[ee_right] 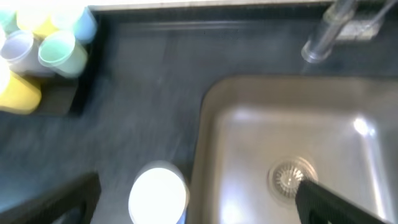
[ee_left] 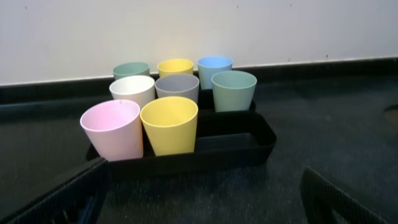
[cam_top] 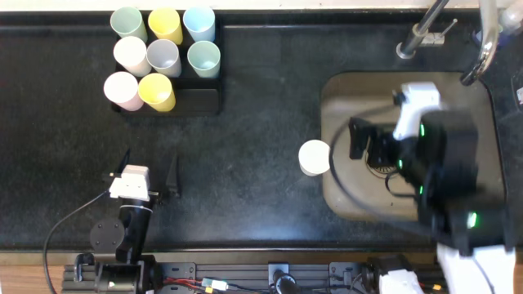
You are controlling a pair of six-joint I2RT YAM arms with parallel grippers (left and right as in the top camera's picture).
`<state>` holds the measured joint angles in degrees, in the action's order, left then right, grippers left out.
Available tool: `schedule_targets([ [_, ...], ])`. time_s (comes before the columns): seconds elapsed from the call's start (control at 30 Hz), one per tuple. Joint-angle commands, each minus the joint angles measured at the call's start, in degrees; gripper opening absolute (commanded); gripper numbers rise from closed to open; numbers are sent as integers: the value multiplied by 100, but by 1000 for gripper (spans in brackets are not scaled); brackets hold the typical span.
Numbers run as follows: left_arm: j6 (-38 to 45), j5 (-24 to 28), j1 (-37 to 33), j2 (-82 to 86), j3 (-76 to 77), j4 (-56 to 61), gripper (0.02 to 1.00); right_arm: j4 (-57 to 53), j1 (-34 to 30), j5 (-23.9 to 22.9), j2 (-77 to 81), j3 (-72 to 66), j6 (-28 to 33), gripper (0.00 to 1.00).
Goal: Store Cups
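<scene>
**Loose cup sits to the left of the right claw, far from the tray**

The last loose cup (cam_top: pixel 314 157), pale and round, stands on end on the dark worktop (cam_top: pixel 261 106), just beside the left rim of the sink (cam_top: pixel 458 98). Its long axis runs straight up from the surface, so a grip from the sides suits it.

The right claw (ee_right: pixel 199 198) hangs over the sink, to the right of the cup, with its two fingers spread wide and nothing in them. In the right wrist view the cup lies between the fingers, nearer one of them and touching neither. Moving left and down to it looks like the step in hand, before closing on the cup.

The black tray (cam_top: pixel 200 100) lies well apart, toward the far left corner. It holds eight cups and has one free place at its near right corner.

The left claw (cam_top: pixel 149 168) is also wide open and empty. It faces the tray from close by but is a long way from the loose cup, so the right arm is plainly the nearer one for the pick.
</scene>
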<state>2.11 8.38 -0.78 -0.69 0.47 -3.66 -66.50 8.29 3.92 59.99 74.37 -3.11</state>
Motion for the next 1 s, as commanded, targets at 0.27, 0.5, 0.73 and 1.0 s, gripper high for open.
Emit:
schedule_targets([
  [0.27, 87, 61, 15, 52, 0, -20, 1000, -2376, 195, 603, 2841, 1043, 332, 996],
  [0.5, 87, 61, 15, 52, 0, -17, 1000, -2142, 435, 367, 3560, 1043, 422, 998],
  [0.73, 87, 61, 15, 52, 0, -17, 1000, -1825, 531, -2, 4168, 977, 352, 965],
  [1.0, 90, 59, 15, 52, 0, -17, 1000, -1255, 568, -50, 4656, 627, 302, 871],
])
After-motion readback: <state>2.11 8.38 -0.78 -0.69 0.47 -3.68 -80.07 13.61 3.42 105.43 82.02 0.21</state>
